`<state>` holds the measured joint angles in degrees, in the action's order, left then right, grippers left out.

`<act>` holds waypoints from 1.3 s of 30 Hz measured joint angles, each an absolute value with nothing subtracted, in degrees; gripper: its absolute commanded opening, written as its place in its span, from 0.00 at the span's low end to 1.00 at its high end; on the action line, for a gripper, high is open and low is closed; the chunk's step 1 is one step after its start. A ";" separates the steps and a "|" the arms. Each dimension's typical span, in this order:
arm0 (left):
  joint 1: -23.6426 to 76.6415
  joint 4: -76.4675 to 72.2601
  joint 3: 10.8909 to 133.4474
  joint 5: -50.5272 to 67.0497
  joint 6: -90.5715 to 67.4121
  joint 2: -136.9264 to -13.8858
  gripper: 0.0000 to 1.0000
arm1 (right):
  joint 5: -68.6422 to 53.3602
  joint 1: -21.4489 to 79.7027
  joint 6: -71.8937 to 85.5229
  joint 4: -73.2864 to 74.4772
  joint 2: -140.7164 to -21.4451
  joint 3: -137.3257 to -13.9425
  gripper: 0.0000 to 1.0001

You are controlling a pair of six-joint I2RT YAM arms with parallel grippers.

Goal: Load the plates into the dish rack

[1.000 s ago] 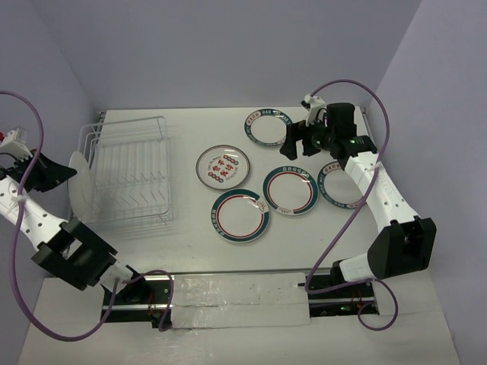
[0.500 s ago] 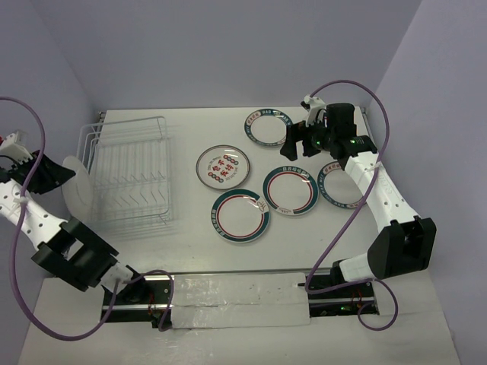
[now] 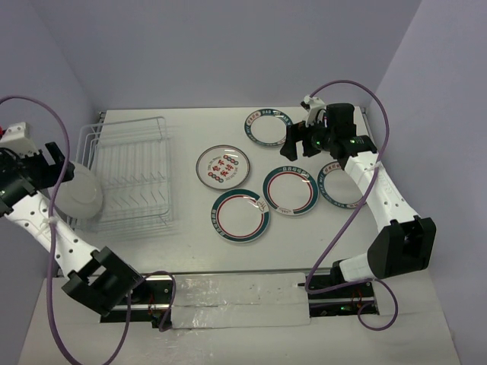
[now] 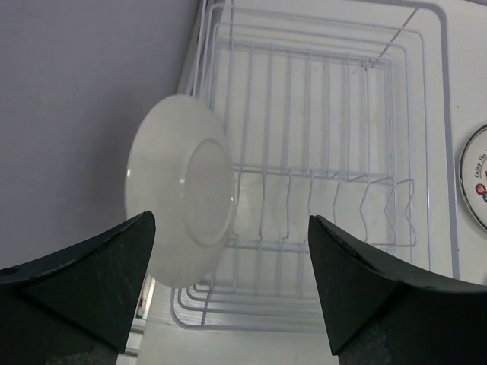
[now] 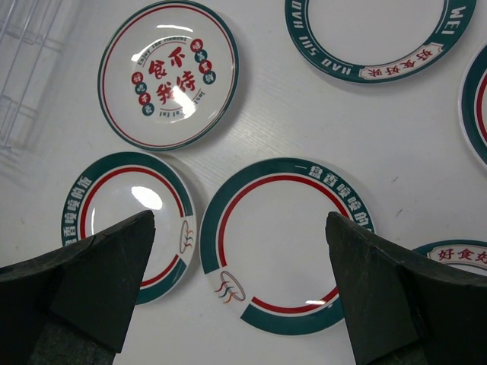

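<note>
Seemingly a white plate (image 4: 183, 198) leans in the dish rack (image 3: 133, 175), clear of the wide-open left end effector (image 4: 232, 220); next, the open, empty right end effector (image 5: 240, 217) should take a teal-rimmed plate (image 5: 288, 245).

Glossy glazed plates (image 5: 285, 243), white coated-wire dish rack (image 3: 133, 175), smooth matt table (image 3: 190, 255).

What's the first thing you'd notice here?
A plain white round plate standing tilted on its edge at the left end of the white wire dish rack, with the left tool open near it. Right of the rack, five colourful teal-rimmed plates lie flat on the white table.
</note>
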<state>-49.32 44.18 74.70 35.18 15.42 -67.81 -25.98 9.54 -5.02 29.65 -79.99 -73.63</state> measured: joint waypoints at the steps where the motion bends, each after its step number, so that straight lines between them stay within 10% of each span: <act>1: -47.86 43.20 74.70 33.82 15.27 -66.61 0.92 | -25.96 9.56 -5.02 29.65 -79.99 -73.63 1.00; 11: -24.99 40.36 81.10 22.35 16.56 -62.89 0.99 | -25.15 9.89 -5.41 29.65 -79.99 -73.63 1.00; 21: 24.32 35.44 68.40 6.09 25.61 -67.92 0.86 | -23.33 9.65 -5.15 29.65 -79.99 -73.54 1.00; 39: 31.09 7.40 43.64 6.33 59.09 -79.66 0.70 | -23.57 3.84 -3.86 30.37 -81.28 -73.49 1.00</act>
<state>31.09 7.40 43.64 6.33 59.09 -79.66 -23.57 3.84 -3.86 30.37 -81.28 -73.49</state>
